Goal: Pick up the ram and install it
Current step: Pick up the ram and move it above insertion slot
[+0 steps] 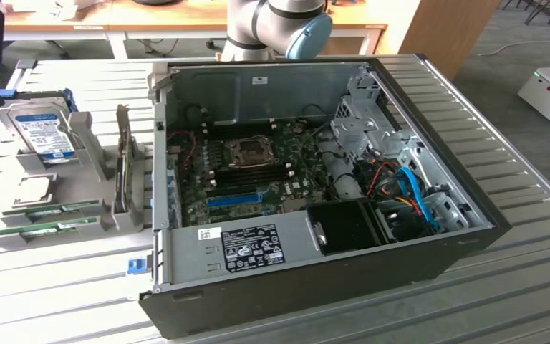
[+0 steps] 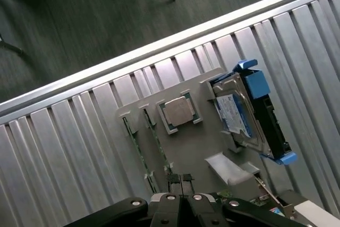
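Your gripper (image 2: 181, 182) has its jaws pressed together with nothing between them, and it hangs above a flat grey plastic parts holder (image 2: 196, 147). Nearest the fingertips, two long, thin green circuit-board ram sticks (image 2: 136, 150) stand on edge in neighbouring slots of that holder, untouched. Just past them lies a square silver processor chip (image 2: 178, 112), and beside it a silver hard drive with a blue label (image 2: 234, 112) stands in a blue-cornered bracket. In the exterior view the holder sits on the ribbed metal table (image 1: 504, 186) at nine o'clock from the open black computer case (image 1: 285, 301). The ram sticks are at the holder's seven o'clock corner and the drive is at its twelve.
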